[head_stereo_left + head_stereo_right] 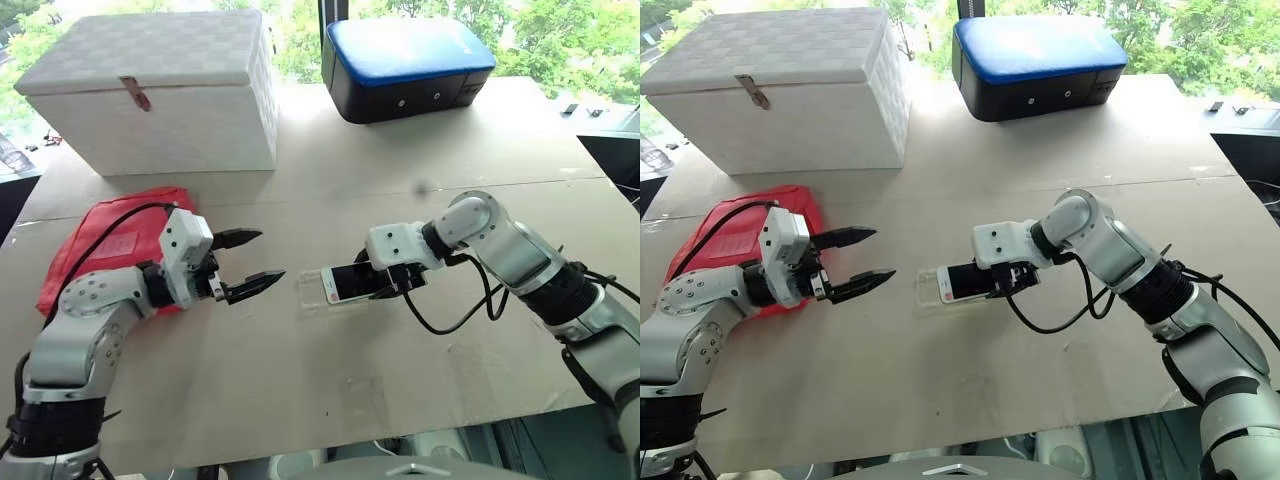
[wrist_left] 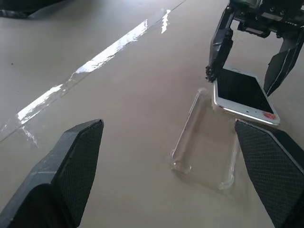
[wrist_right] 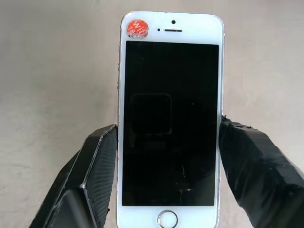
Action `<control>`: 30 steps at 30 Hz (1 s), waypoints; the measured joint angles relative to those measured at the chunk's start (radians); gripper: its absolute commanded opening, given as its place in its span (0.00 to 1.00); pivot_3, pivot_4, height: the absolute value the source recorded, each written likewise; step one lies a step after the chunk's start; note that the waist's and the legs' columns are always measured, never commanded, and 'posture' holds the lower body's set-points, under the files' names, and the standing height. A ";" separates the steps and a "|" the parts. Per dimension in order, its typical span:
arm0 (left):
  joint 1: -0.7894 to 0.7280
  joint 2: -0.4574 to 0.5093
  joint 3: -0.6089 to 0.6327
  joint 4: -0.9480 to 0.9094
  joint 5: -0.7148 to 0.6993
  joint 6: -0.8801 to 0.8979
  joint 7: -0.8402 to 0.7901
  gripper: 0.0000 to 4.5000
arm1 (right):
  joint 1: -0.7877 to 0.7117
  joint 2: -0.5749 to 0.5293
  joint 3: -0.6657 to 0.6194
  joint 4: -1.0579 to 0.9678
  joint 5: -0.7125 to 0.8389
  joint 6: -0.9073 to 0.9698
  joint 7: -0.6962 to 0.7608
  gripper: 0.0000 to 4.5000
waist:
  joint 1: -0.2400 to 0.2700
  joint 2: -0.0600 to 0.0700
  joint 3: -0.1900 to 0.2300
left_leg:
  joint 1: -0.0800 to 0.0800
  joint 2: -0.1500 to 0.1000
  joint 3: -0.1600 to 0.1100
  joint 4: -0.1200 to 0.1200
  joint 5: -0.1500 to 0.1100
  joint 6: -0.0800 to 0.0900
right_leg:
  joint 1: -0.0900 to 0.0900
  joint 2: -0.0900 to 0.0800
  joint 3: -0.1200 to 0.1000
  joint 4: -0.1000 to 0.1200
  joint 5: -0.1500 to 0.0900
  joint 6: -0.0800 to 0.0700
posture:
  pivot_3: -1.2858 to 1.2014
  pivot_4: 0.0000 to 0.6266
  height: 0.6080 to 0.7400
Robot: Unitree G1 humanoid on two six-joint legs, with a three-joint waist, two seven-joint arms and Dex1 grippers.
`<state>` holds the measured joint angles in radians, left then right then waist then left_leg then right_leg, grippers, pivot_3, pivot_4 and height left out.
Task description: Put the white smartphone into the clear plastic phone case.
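Smartphone [image 3: 169, 123], white, is clamped by its long edges in the right gripper [image 1: 385, 283], tilted over the near end of the clear case [image 2: 205, 142] on the tabletop [image 1: 400, 200]. Left gripper [image 1: 250, 260] hovers beside the case, fingers apart. Next: lower and press in.

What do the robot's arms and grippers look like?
Both arms are silver-grey with black joint bands and loose black cables. Each wrist has a white boxy block. The left gripper and right gripper each have two black, pointed fingers with dimpled pads.
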<state>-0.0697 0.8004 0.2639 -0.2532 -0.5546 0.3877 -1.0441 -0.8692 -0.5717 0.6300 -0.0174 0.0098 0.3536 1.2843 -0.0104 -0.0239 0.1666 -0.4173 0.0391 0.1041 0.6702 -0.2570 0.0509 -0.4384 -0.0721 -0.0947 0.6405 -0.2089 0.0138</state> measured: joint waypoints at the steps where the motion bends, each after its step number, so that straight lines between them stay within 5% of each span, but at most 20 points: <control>1: 0.005 0.000 0.002 -0.002 0.003 -0.006 0.000 1.00 | -0.001 0.005 0.009 0.020 -0.021 -0.011 0.000 0.62 | 0.000 0.000 0.000 | 0.000 0.000 0.000 0.000 0.000 0.000 | 0.000 0.000 0.000 0.000 0.000 0.000 | 0.52 0.24 1.00; 30: 0.042 -0.011 0.001 -0.020 0.022 -0.066 0.019 1.00 | -0.051 0.111 0.022 0.131 -0.143 0.092 0.020 0.62 | -0.004 -0.001 -0.001 | 0.004 0.002 -0.001 0.001 0.001 -0.002 | 0.002 0.001 -0.001 0.003 0.002 -0.002 | 0.52 0.24 1.00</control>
<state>-0.0273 0.7894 0.2645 -0.2735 -0.5330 0.3217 -1.0248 -0.9202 -0.4607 0.6517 0.1131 -0.1329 0.4458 1.3041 -0.0147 -0.0250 0.1653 -0.4136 0.0409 0.1035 0.6716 -0.2556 0.0487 -0.4361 -0.0715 -0.0954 0.6430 -0.2073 0.0116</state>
